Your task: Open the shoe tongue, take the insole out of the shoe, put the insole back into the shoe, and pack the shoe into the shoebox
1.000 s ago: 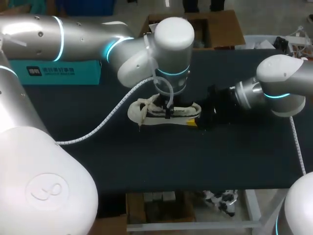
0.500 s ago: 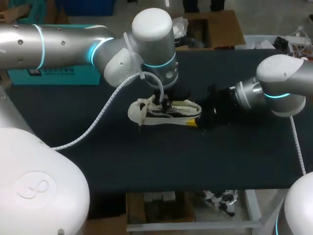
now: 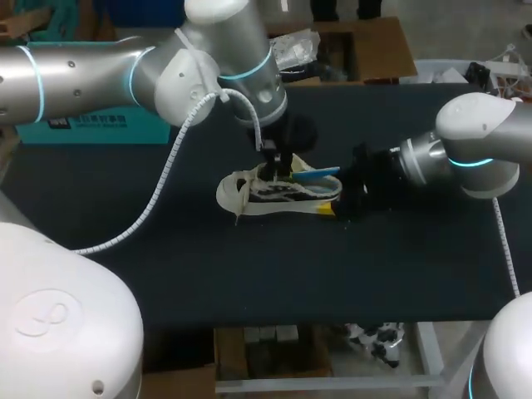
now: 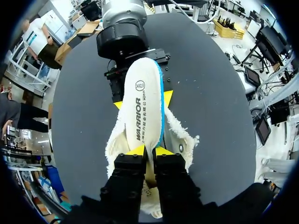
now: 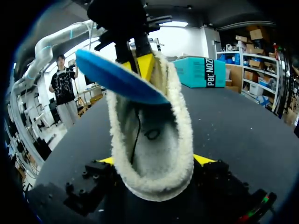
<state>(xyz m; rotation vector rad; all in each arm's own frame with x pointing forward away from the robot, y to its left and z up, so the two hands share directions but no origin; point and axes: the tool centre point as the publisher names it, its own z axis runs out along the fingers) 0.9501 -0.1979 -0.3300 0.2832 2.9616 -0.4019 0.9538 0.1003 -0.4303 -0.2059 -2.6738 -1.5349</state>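
A cream fleece-lined shoe (image 3: 264, 194) lies mid-table, toe to the left. My left gripper (image 3: 278, 171) hangs over its opening, shut on the insole (image 3: 317, 174); the insole's heel end tilts up out of the shoe and shows its blue underside. In the left wrist view the insole's white top (image 4: 142, 105) runs ahead from the left gripper (image 4: 149, 150) over the shoe (image 4: 180, 140). My right gripper (image 3: 337, 200) grips the heel from both sides. In the right wrist view the shoe (image 5: 156, 163) fills the right gripper (image 5: 156, 161), with the insole (image 5: 117, 78) above.
A teal shoebox (image 3: 90, 126) stands at the table's back left, partly behind my left arm; it also shows far off in the right wrist view as the teal box (image 5: 205, 71). Dark bare table surface lies in front of the shoe.
My left arm has risen, lifting the insole's heel end out of the shoe so its blue underside shows. The right arm and shoe have stayed put.
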